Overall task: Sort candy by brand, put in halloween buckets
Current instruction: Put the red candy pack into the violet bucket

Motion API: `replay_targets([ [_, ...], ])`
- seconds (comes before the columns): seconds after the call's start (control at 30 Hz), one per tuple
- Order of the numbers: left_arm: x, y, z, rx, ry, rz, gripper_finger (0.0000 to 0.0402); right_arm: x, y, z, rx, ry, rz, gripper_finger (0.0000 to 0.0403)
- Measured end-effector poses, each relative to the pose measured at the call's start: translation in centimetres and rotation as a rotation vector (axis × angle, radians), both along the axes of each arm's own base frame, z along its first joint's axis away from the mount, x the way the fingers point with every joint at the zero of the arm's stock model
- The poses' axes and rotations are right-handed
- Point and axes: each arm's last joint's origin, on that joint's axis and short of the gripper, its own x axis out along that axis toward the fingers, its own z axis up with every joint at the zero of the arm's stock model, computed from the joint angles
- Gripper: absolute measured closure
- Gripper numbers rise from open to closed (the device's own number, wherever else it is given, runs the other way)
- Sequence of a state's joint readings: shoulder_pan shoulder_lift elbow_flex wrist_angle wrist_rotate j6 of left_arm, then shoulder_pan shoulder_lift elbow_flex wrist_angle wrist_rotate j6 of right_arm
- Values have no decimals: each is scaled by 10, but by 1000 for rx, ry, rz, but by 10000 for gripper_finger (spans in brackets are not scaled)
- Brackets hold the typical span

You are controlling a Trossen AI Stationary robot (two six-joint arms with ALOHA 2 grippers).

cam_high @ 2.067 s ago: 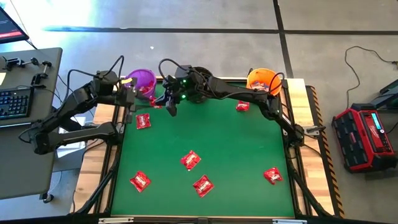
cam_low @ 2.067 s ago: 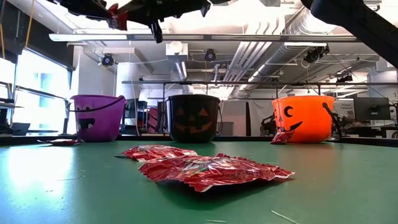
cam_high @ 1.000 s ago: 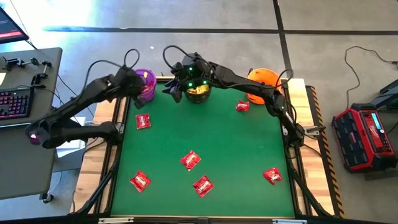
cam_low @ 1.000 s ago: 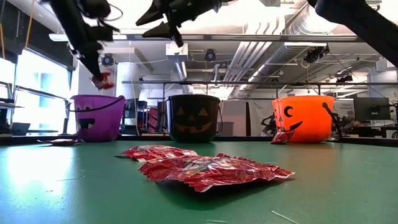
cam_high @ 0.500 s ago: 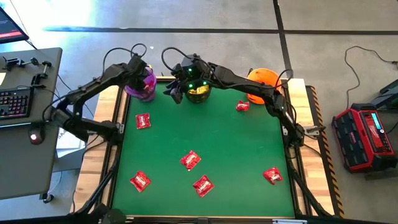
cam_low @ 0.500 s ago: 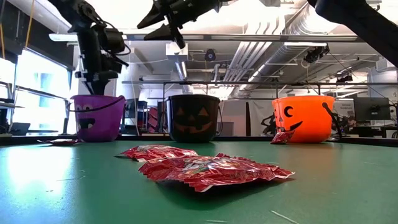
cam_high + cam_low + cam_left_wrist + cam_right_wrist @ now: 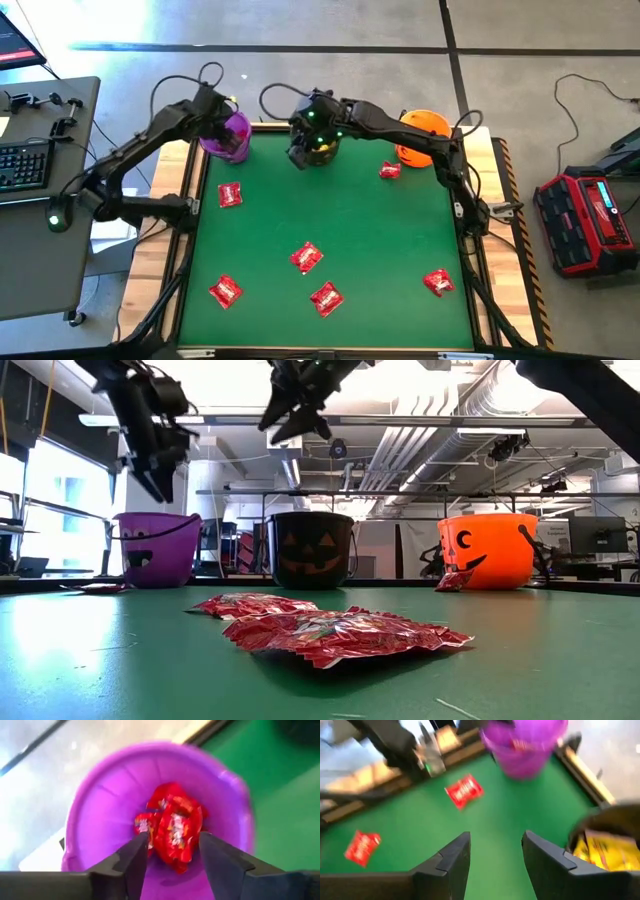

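Note:
My left gripper (image 7: 170,837) hangs open and empty just above the purple bucket (image 7: 100,810) at the table's far left corner (image 7: 232,138). Red packets (image 7: 172,827) lie on that bucket's bottom. My right gripper (image 7: 495,837) is open and empty by the near left rim of the black bucket (image 7: 322,146), which holds yellow packets (image 7: 600,850). The orange bucket (image 7: 420,130) stands at the far right. Several red packets lie on the green table (image 7: 380,230), among them one (image 7: 230,195) near the purple bucket and one (image 7: 389,171) near the orange bucket.
More red packets lie toward the near side of the table (image 7: 307,257) (image 7: 225,292) (image 7: 326,298) and near its right edge (image 7: 438,282). A desk with a keyboard (image 7: 25,165) stands off the table's left side. A red device (image 7: 590,215) sits on the floor at the right.
My left gripper has carried a red packet from over the table to above the purple bucket and let it go; the packet now lies in the bucket. My right gripper has moved rightward to the black bucket, opened and tipped its fingers down.

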State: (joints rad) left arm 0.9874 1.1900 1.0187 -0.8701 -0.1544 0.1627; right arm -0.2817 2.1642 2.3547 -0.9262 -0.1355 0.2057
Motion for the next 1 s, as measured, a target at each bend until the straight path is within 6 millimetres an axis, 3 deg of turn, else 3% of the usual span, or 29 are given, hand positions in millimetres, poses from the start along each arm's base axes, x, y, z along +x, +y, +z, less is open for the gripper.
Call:
replay_targets([
  [0.23,-13,-26,30,105,-146,-49,223,-14,4,-12,16,192,18,237],
  [0.5,-25,-48,52,192,-302,-95,224,-55,12,-25,-10,638,51,237],
  [0.6,-27,-53,58,220,-352,-125,224,-59,10,-32,-27,688,71,237],
  [0.73,-29,-59,62,236,-390,-166,224,-70,4,-51,-22,786,116,237],
  [1.0,-30,-61,65,254,-402,-171,225,-100,-16,-108,-43,996,149,237],
])
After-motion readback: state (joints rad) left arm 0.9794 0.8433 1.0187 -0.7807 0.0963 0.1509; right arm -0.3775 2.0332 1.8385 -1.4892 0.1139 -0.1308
